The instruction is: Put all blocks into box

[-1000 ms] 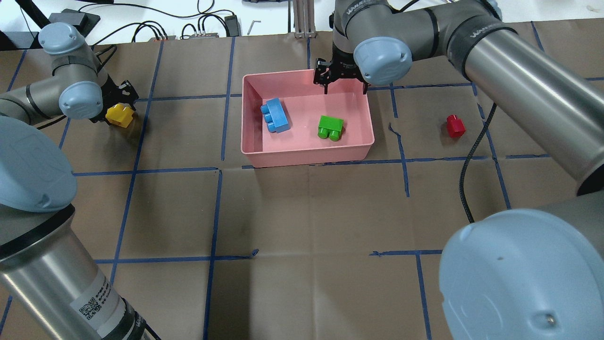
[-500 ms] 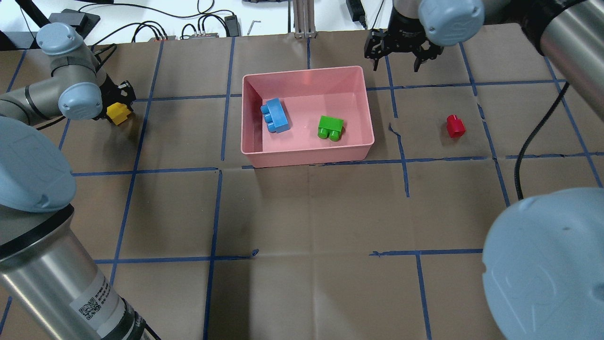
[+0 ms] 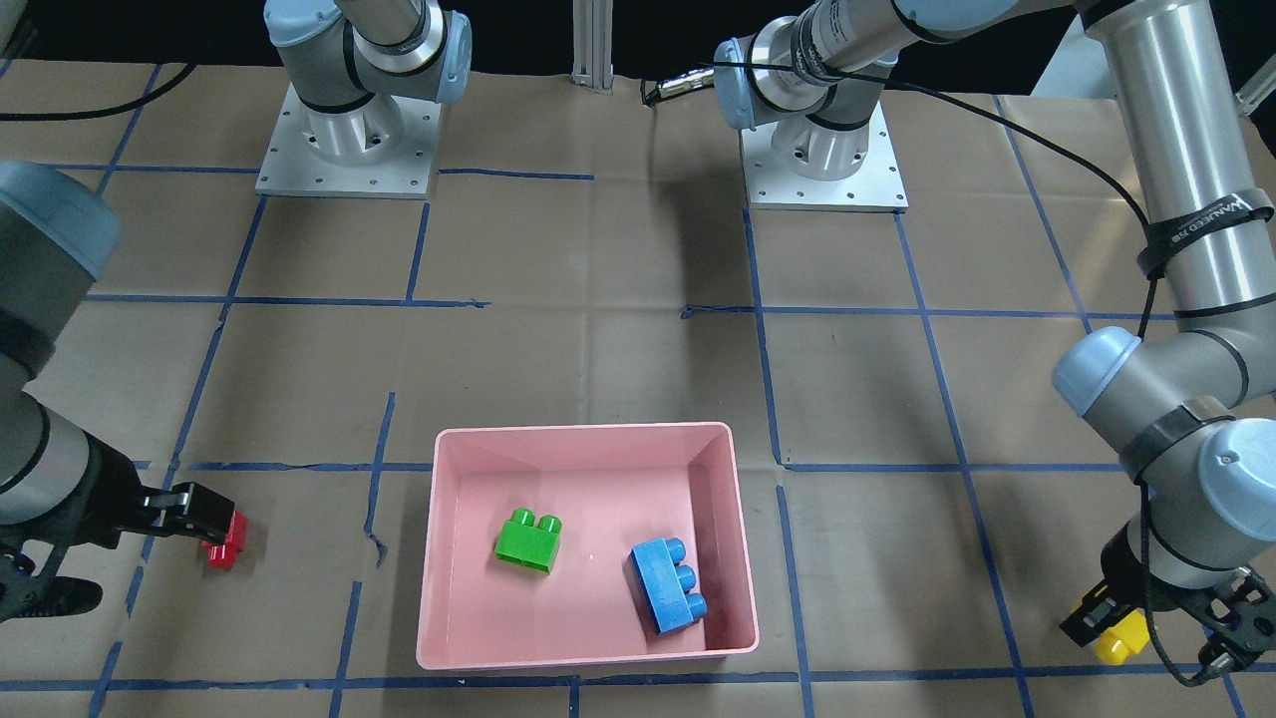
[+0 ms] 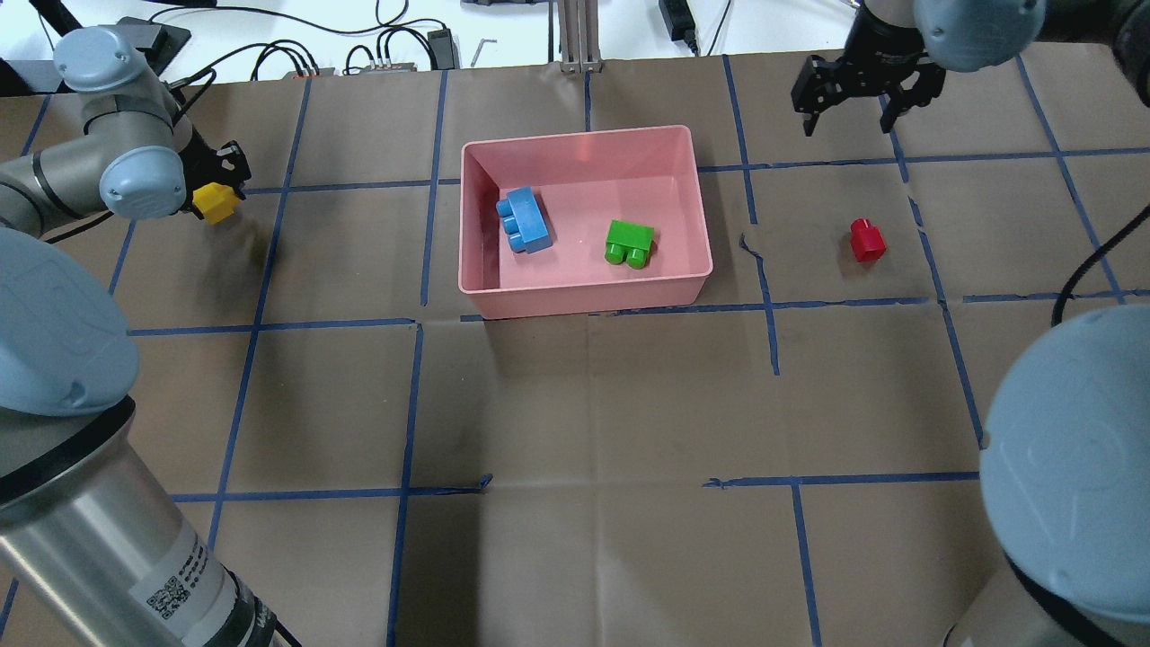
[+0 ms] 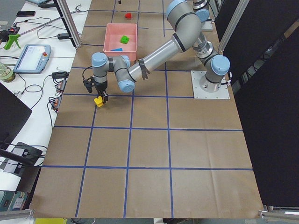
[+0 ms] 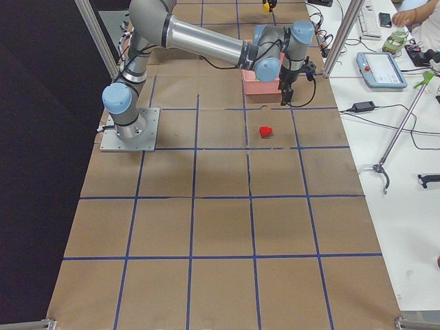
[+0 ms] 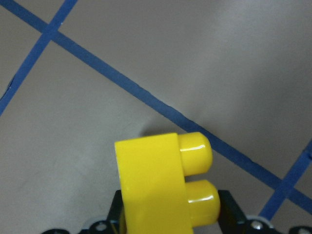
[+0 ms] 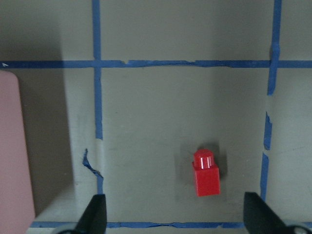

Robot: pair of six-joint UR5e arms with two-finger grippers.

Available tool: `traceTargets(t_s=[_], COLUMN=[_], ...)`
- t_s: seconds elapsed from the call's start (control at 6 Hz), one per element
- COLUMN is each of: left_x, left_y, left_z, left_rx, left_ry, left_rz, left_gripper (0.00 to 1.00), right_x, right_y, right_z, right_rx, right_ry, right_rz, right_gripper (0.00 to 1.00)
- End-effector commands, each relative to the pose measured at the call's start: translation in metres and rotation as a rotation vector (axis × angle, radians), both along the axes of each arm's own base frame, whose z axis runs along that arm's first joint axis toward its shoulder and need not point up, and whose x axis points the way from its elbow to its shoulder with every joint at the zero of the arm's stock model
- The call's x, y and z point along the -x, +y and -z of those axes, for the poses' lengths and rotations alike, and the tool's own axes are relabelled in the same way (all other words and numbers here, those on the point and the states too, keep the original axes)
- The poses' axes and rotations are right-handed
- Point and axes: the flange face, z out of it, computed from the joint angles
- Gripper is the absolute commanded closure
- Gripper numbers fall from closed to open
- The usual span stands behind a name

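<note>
The pink box stands at the table's middle, far side; it also shows in the front-facing view. In it lie the blue block and the green block. My left gripper is shut on the yellow block, held just above the table far left of the box; the left wrist view shows this block between the jaws. The red block sits on the table right of the box. My right gripper is open and empty, above the table beyond the red block.
Blue tape lines cross the brown table cover. Cables and small devices lie past the far edge, beside an aluminium post. The two arm bases stand at the robot's side. A torn tape end lies between box and red block.
My right gripper has moved from over the box's far wall to the right, past the box, still open. My left gripper has raised the yellow block and drawn it slightly left.
</note>
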Motion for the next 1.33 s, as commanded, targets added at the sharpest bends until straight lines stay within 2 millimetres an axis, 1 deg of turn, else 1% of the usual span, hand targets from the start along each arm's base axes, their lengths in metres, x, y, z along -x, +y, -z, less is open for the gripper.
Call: traceTargets(t_s=[0.0, 0.17, 0.33, 0.5, 0.67, 0.83, 1.0, 1.17], left_x=[0.136, 0.219, 0.295, 0.38, 0.429, 0.448, 0.45, 0.45], left_y=[0.002, 0.016, 0.035, 0.059, 0.081, 0.086, 0.084, 0.086], left_z=[-0.072, -0.085, -0.101, -0.083, -0.067, -0.045, -0.035, -0.046], left_rx=[0.049, 0.04, 0.061, 0.052, 0.021, -0.012, -0.022, -0.008], left_ry=[-0.044, -0.039, -0.039, 0.035, 0.038, 0.039, 0.036, 0.033], left_rz=[0.315, 0.434, 0.554, 0.69, 0.787, 0.831, 0.833, 0.833], left_gripper=[0.8, 0.8, 0.8, 0.8, 0.8, 0.77, 0.53, 0.01], right_x=[0.03, 0.029, 0.026, 0.025, 0.026, 0.026, 0.027, 0.027], right_y=[0.017, 0.024, 0.034, 0.037, 0.035, 0.033, 0.031, 0.031], right_z=[0.055, 0.095, 0.119, 0.143, 0.15, 0.152, 0.151, 0.151], right_rx=[-0.063, -0.062, -0.057, -0.057, -0.055, -0.041, -0.033, -0.035], right_ry=[-0.022, -0.02, -0.02, -0.02, -0.02, -0.016, -0.013, -0.014], right_rz=[-0.044, -0.044, -0.044, -0.042, -0.044, -0.042, -0.039, -0.033], right_gripper=[0.01, 0.01, 0.01, 0.01, 0.01, 0.01, 0.1, 0.33])
